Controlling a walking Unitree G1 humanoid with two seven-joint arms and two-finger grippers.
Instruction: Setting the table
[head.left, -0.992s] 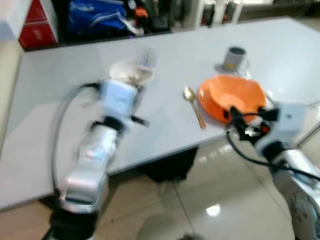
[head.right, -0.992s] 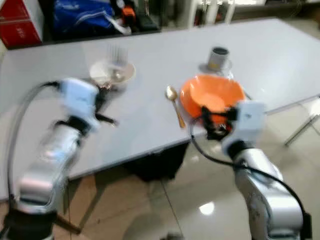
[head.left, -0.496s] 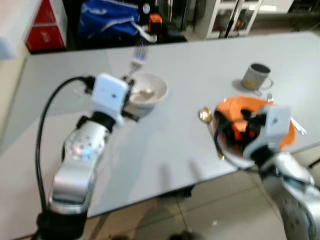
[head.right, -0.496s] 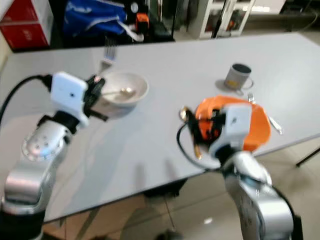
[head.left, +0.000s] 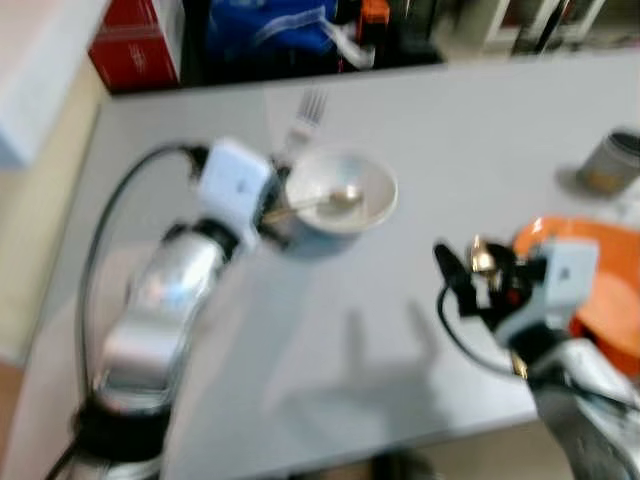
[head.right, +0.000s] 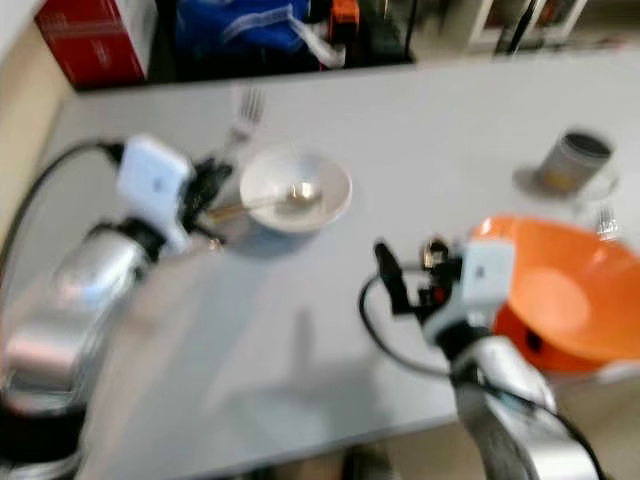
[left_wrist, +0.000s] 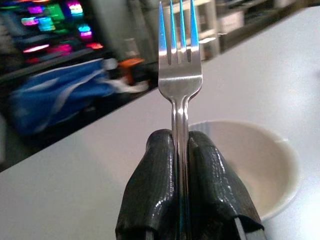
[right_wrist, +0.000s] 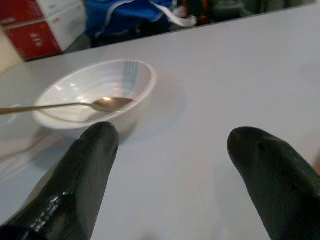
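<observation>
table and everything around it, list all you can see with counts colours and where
table: 1, pale grey, spans the scene
bowl: 1, white, left-centre of the table
spoons: 2, gold, one lying in the white bowl with its handle over the rim, the other beside the orange bowl
fork: 1, silver, upright, held beside the white bowl
orange bowl: 1, orange, right near edge of the table
cup: 1, grey, on the table behind the orange bowl
second fork: 1, silver, just beyond the orange bowl, blurred
box: 1, red, beyond the table's far left
bag: 1, blue, beyond the far edge
left end effector: black fingers shut on the fork
right end effector: black fingers open, over bare table facing the white bowl
</observation>
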